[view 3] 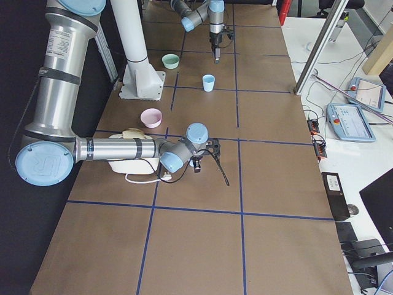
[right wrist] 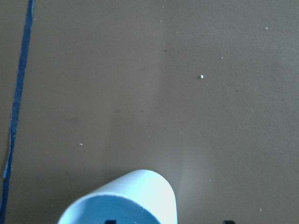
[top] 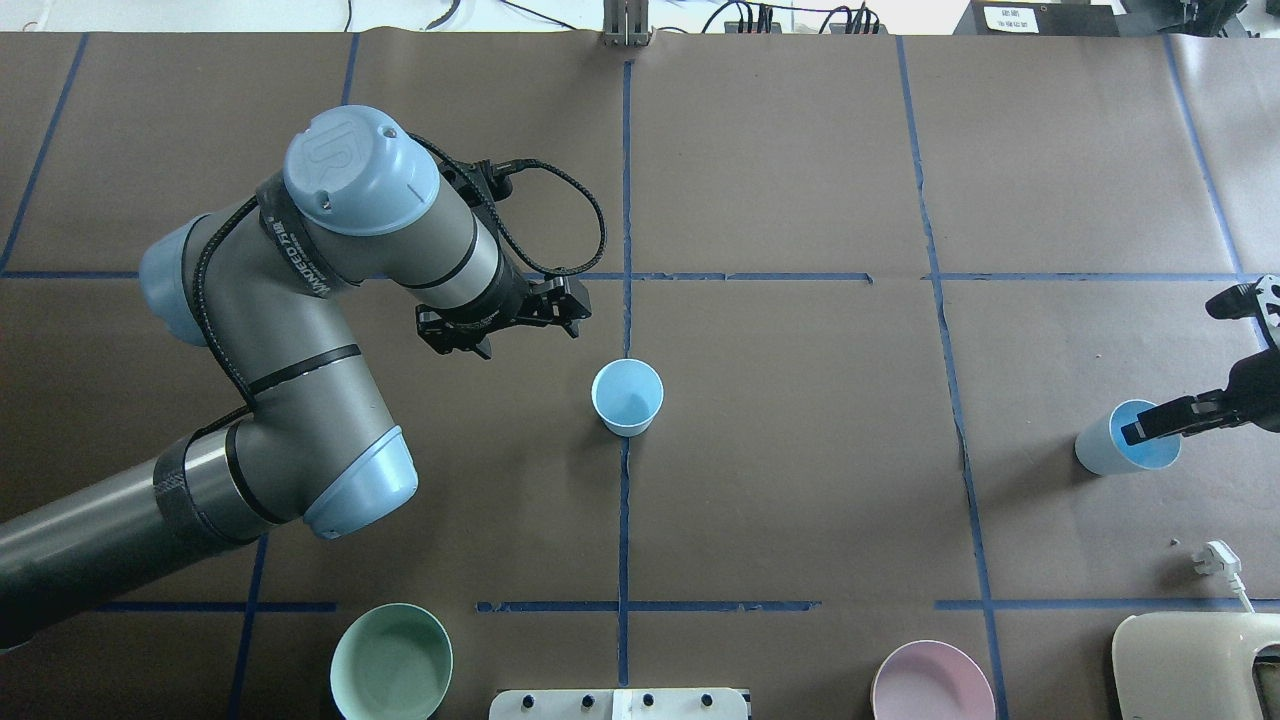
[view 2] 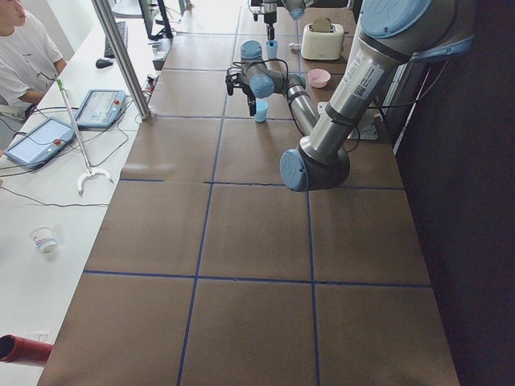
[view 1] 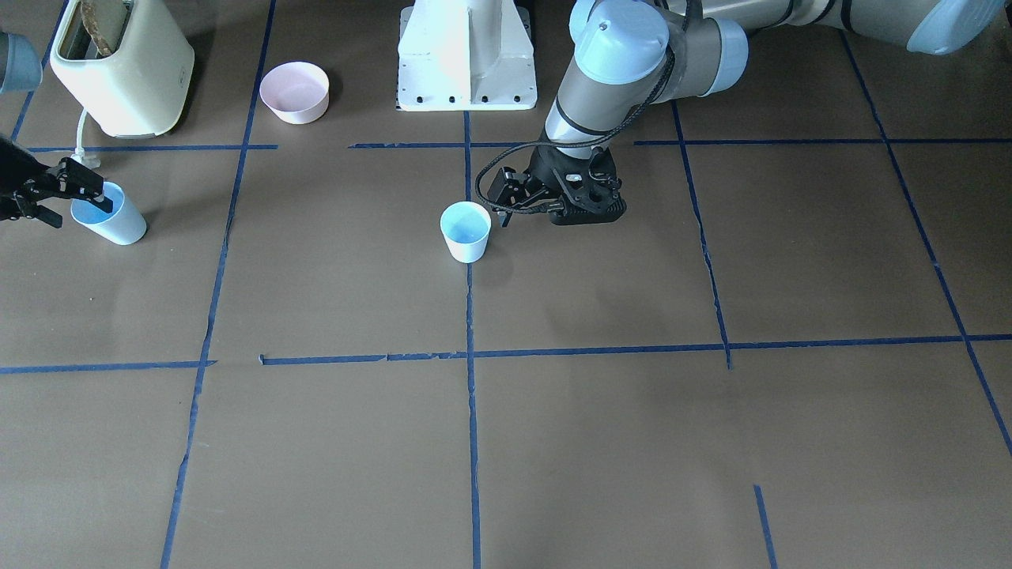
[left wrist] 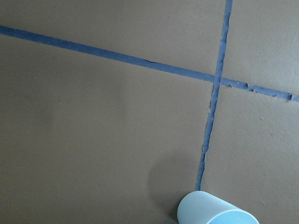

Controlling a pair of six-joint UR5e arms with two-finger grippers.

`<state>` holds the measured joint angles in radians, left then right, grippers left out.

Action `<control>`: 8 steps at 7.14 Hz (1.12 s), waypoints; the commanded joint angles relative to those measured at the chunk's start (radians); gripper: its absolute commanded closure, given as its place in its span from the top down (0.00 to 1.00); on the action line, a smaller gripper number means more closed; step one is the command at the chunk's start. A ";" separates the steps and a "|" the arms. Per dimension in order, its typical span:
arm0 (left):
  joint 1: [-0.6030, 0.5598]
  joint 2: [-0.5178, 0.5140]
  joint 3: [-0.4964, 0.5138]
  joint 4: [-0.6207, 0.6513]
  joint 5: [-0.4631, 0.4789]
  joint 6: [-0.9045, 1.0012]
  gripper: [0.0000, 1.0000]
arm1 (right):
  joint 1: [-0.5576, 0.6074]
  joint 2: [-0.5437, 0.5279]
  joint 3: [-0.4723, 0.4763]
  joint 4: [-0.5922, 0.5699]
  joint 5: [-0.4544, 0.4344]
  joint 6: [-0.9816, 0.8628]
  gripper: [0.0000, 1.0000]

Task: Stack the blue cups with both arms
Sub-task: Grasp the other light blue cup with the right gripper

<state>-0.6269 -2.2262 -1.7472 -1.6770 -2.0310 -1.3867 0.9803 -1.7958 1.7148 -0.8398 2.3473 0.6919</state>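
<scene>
Blue cups sit well apart on the table (view 1: pixel 601 442). One cup (view 1: pixel 466 231) stands free just beside the left gripper (view 1: pixel 504 202), whose fingers look spread, hold nothing and do not touch it. The other cup (view 1: pixel 118 225) is right at the tips of the right gripper (view 1: pixel 81 215): one finger (top: pixel 1150 428) dips inside its mouth and the other sits outside the wall. The jaws are parted with the rim between them, not visibly pinching.
</scene>
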 commanded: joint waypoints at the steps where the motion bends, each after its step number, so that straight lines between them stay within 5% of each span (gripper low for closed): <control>1: 0.000 0.010 -0.012 0.000 0.000 0.000 1.00 | -0.005 0.001 -0.009 -0.002 0.001 0.000 0.07; 4: -0.019 0.011 -0.029 -0.001 -0.002 0.002 1.00 | -0.005 0.042 0.111 -0.057 0.030 0.050 0.00; 6: -0.051 0.064 -0.130 -0.003 -0.005 0.003 1.00 | -0.137 0.332 0.147 -0.127 0.006 0.505 0.00; 8: -0.175 0.130 -0.195 -0.010 -0.099 0.012 1.00 | -0.315 0.592 0.141 -0.239 -0.168 0.775 0.00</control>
<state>-0.7324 -2.1362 -1.9070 -1.6821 -2.0678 -1.3802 0.7709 -1.3701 1.8573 -0.9915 2.2772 1.3038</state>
